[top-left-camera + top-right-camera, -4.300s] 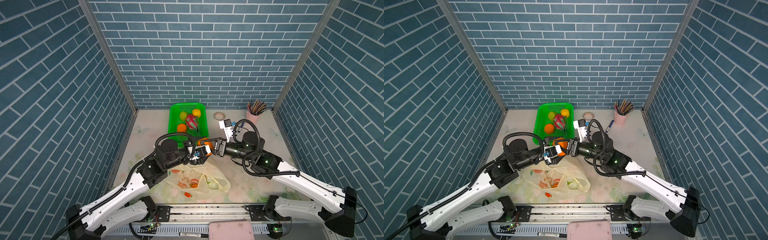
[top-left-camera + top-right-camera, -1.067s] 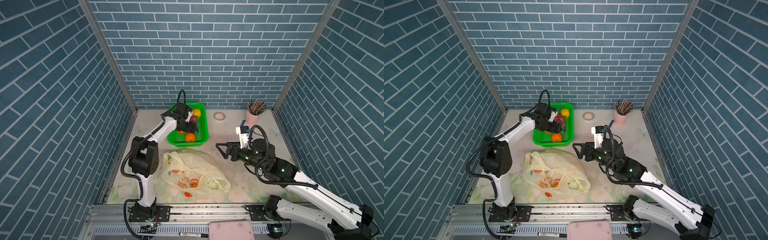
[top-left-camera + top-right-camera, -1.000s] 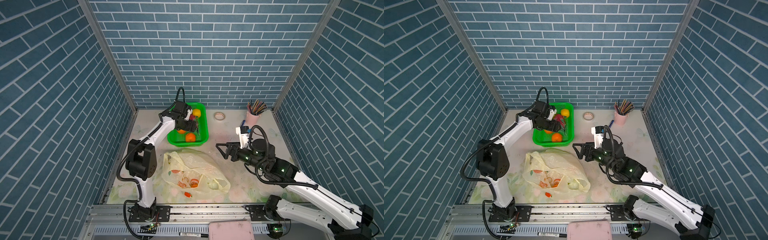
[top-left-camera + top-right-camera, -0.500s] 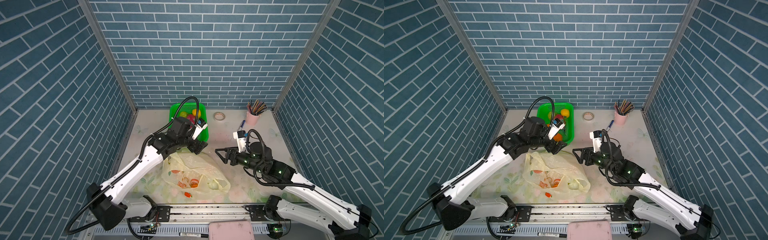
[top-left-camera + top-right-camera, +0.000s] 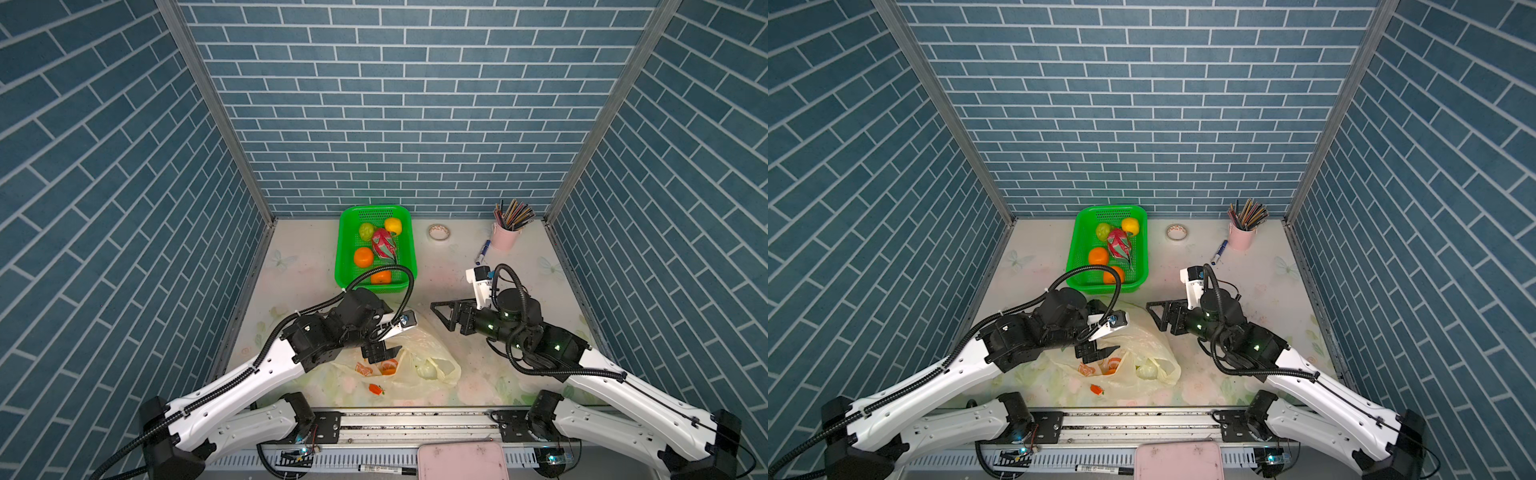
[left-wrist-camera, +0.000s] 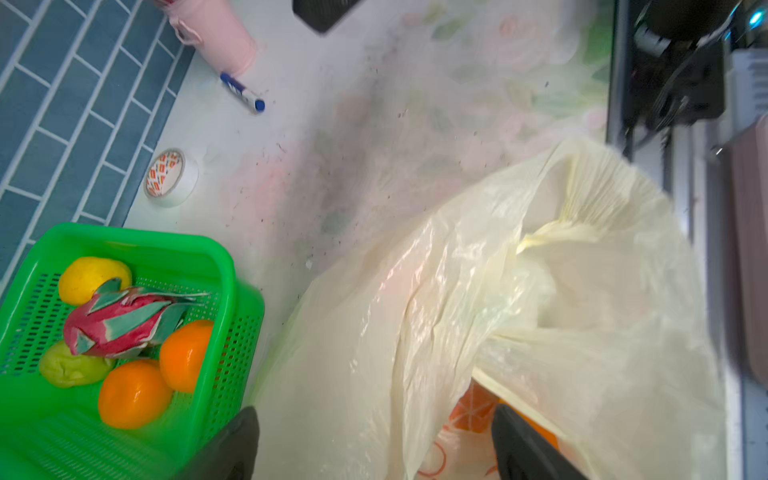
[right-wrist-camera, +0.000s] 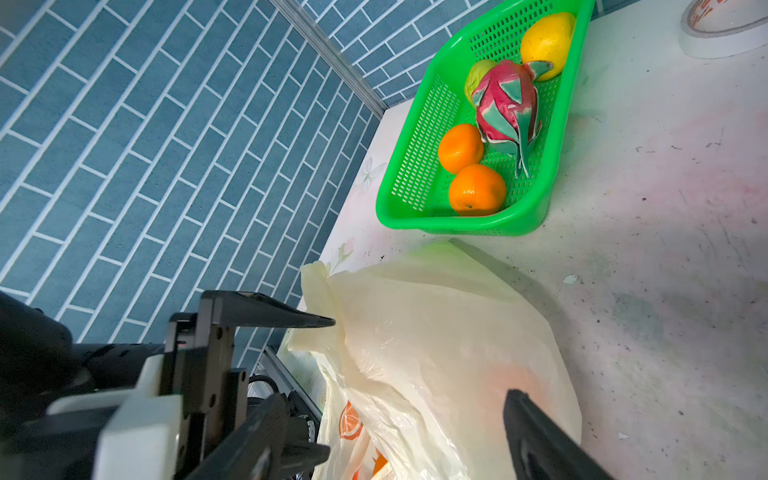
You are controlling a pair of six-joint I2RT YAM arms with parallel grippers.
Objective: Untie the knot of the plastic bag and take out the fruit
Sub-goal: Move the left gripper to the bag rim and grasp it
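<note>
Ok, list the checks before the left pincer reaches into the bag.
1. Left pincer open: ok.
2. Left pincer over bag: ok.
3. Right pincer open and empty: ok.
4. Bag emptied: not ok; an orange and a green fruit lie inside.
5. Space in basket: ok; part of its floor is bare.
6. Plastic clear of the orange: cannot tell.
</note>
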